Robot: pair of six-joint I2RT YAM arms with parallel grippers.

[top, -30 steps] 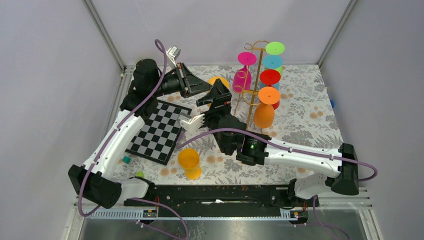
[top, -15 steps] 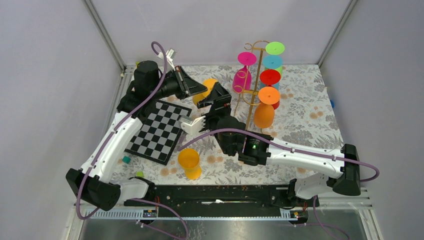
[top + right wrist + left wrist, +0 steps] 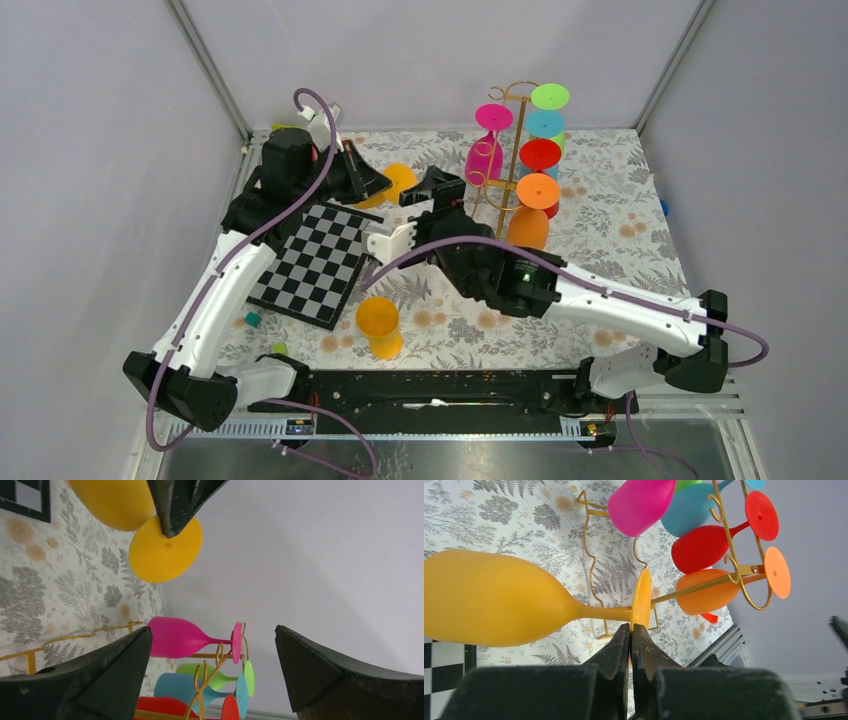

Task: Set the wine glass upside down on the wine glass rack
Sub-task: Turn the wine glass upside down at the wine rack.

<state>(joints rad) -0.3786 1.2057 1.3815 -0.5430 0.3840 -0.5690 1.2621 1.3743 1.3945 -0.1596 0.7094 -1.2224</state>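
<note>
My left gripper [image 3: 630,628] is shut on the rim of the foot of a yellow wine glass [image 3: 494,605] and holds it on its side above the cloth. From above, the wine glass [image 3: 399,182] lies left of the gold wire wine glass rack [image 3: 503,170], apart from it. My right gripper [image 3: 412,214] hangs open between glass and rack, holding nothing. In the right wrist view the yellow foot [image 3: 165,550] shows above my open gripper [image 3: 212,645], with the rack [image 3: 204,679] beyond. The rack's hooks [image 3: 744,571] carry pink, green, blue, red and orange glasses upside down.
A checkerboard [image 3: 322,262] lies on the floral cloth under the left arm. An orange tumbler [image 3: 380,326] stands near the front edge. Two small blocks [image 3: 254,318] sit at the front left. Grey walls close in the back and sides.
The left gripper has drawn the yellow glass to the left, away from the rack. The right arm has turned and shifted forward, its jaws spread slightly wider.
</note>
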